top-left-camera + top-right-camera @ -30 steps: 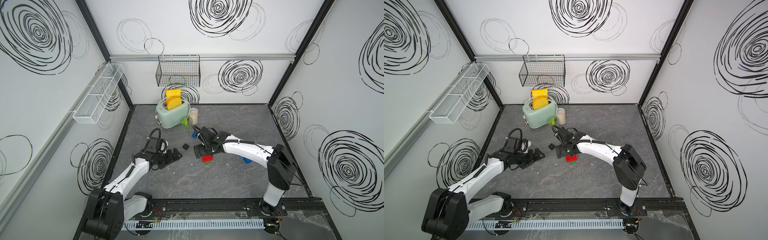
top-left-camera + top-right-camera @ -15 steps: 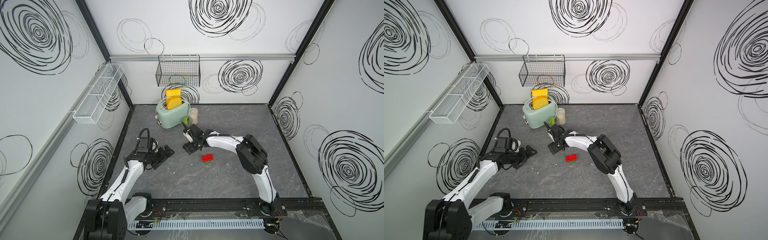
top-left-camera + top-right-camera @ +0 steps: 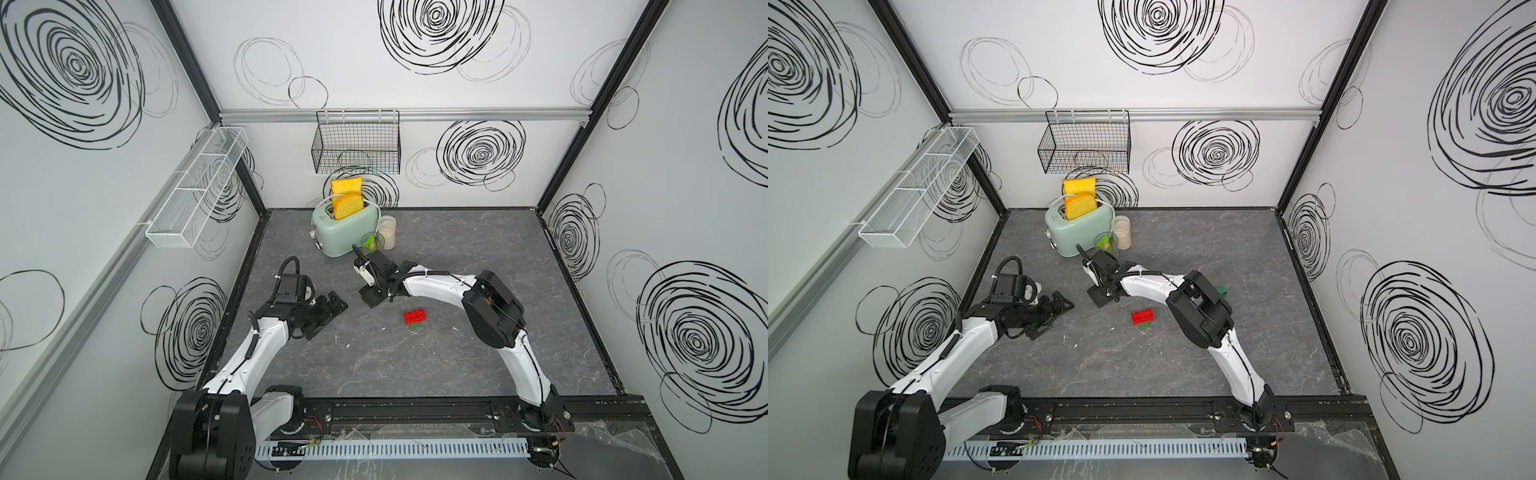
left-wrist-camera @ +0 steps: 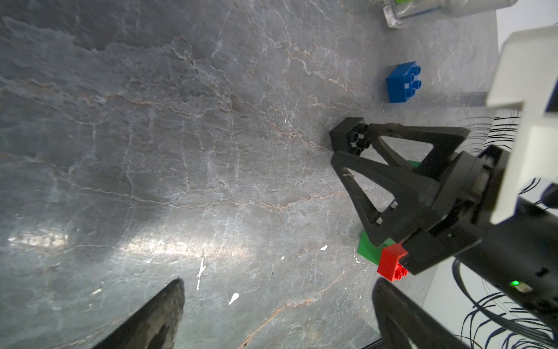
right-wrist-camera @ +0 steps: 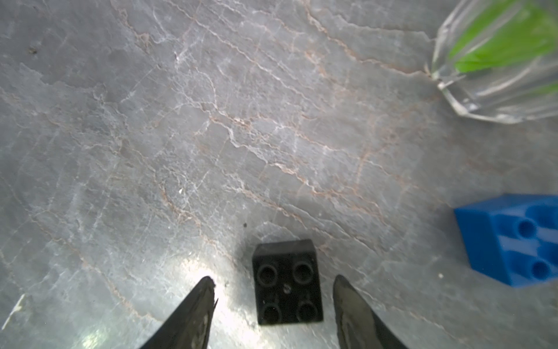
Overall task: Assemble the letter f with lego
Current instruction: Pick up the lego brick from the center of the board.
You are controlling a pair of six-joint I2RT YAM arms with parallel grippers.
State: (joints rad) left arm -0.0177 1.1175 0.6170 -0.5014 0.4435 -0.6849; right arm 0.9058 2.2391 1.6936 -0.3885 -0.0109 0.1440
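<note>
A black square lego brick (image 5: pixel 287 284) lies studs-up on the grey floor between the fingers of my right gripper (image 5: pixel 273 279). The jaws stand open, with a gap on each side of the brick. In both top views the right gripper (image 3: pixel 370 297) (image 3: pixel 1100 296) hides this brick. A red brick (image 3: pixel 414 317) sits on a green one near the middle. A blue brick (image 4: pixel 403 81) lies beyond the black brick, and a green brick (image 3: pixel 1223 291) shows behind the right arm. My left gripper (image 4: pixel 279 284) is open and empty, to the left of the bricks.
A mint toaster (image 3: pixel 347 230) with toast, a jar (image 3: pixel 387 232) and a clear glass with something green in it (image 5: pixel 498 60) stand at the back, close behind the right gripper. A wire basket (image 3: pixel 356 147) and a white rack (image 3: pixel 195 187) hang on the walls.
My right gripper has swung left from the red brick to straddle the black brick, and its jaws have narrowed. The left arm has drawn back a little.
</note>
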